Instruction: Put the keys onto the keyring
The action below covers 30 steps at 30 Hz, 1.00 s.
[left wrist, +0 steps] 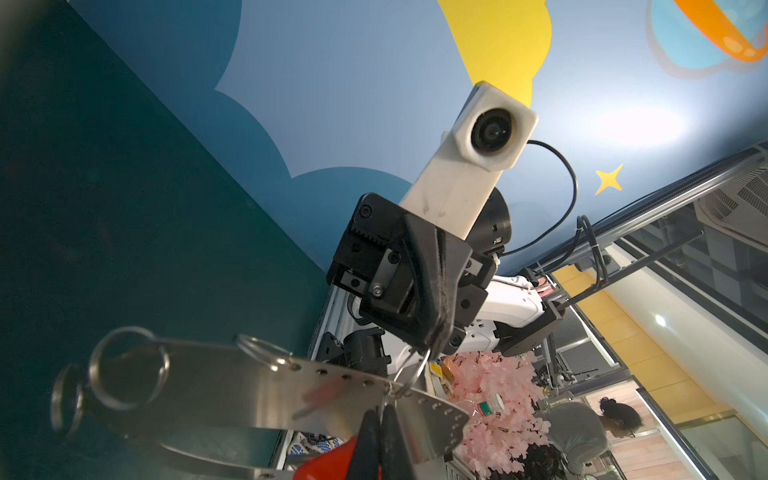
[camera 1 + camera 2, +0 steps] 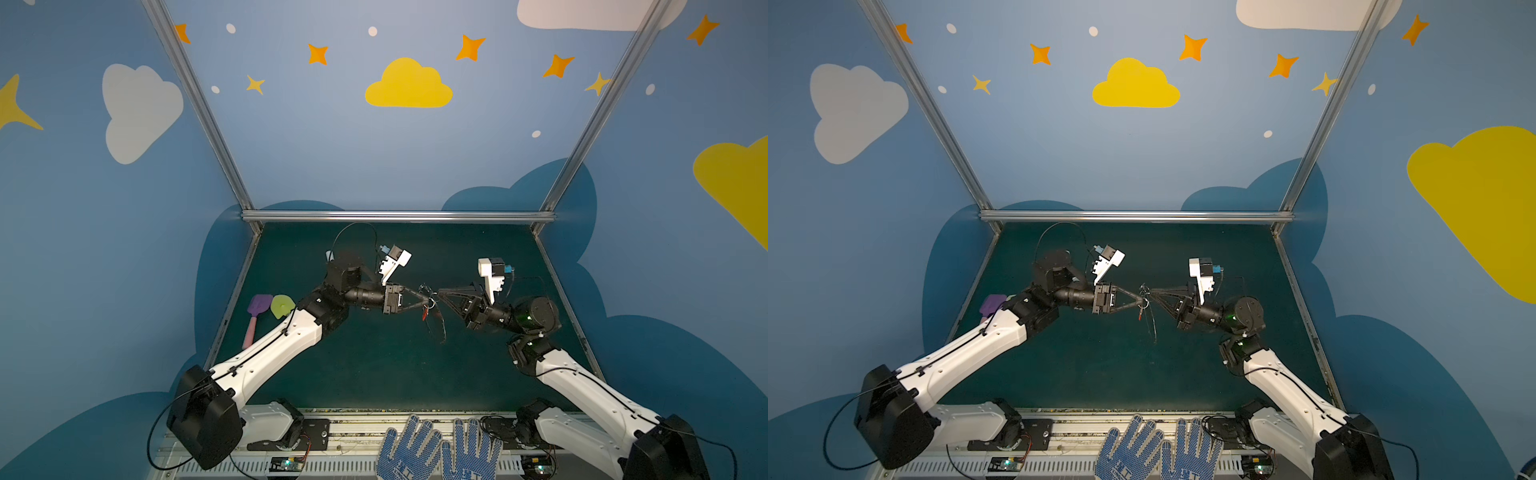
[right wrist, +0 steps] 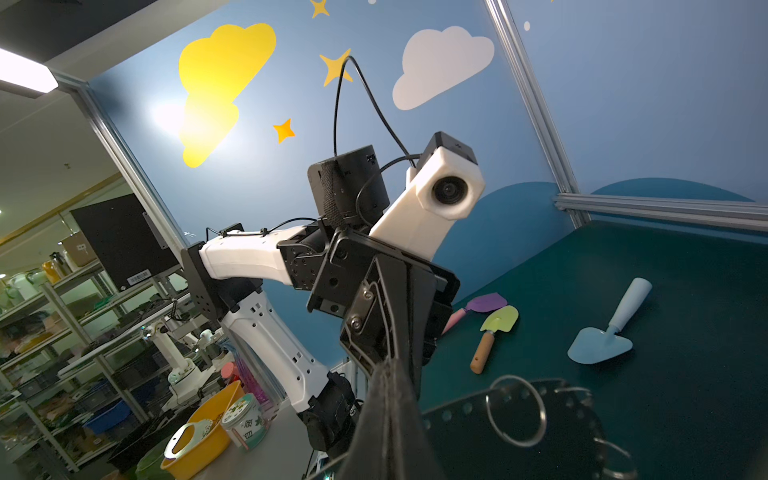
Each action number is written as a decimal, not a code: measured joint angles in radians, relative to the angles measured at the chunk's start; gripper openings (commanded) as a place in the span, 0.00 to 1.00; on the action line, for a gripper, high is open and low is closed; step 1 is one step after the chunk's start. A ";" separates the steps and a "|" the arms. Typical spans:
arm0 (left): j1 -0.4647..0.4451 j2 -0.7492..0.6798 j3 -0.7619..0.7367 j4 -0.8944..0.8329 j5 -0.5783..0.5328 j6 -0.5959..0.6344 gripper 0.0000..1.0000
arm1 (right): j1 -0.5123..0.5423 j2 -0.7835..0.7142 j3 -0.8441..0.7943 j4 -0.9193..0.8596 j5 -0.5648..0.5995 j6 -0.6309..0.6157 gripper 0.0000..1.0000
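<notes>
In both top views the two grippers meet tip to tip in the air over the middle of the green table. The keyring (image 1: 232, 386), a flat grey plate with a rim of tiny holes and wire rings, hangs between them, edge-on in a top view (image 2: 440, 328). My left gripper (image 1: 381, 409) is shut on the key, whose red-orange head (image 1: 328, 463) sticks out beside the fingers; it shows as a small red mark (image 2: 424, 312) under the tips. My right gripper (image 3: 392, 365) is shut on a wire ring (image 1: 415, 370) threaded through the plate's rim.
A purple toy shovel (image 2: 258, 309) and a green one (image 2: 282, 306) lie at the table's left edge beside the left arm. A pale blue shovel (image 3: 602, 340) lies further in. Blue dotted gloves (image 2: 440, 451) rest on the front rail. Aluminium frame bars border the table.
</notes>
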 measured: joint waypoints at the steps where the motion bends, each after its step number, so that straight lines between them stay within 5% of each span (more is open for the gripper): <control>1: -0.007 0.005 0.000 0.008 -0.008 -0.009 0.04 | 0.003 0.000 -0.002 0.007 0.003 0.000 0.00; 15: -0.056 0.131 -0.003 0.088 -0.066 -0.190 0.04 | 0.028 -0.069 -0.062 0.115 0.116 -0.067 0.00; 21: -0.054 0.105 -0.007 0.081 -0.104 -0.187 0.04 | 0.028 -0.105 -0.062 0.026 0.137 -0.115 0.00; 25: -0.039 0.062 0.002 -0.023 -0.122 -0.101 0.04 | 0.026 -0.200 -0.035 -0.211 0.170 -0.190 0.19; 30: 0.013 0.037 0.012 -0.086 -0.117 -0.047 0.04 | 0.012 -0.237 0.032 -0.451 0.170 -0.270 0.32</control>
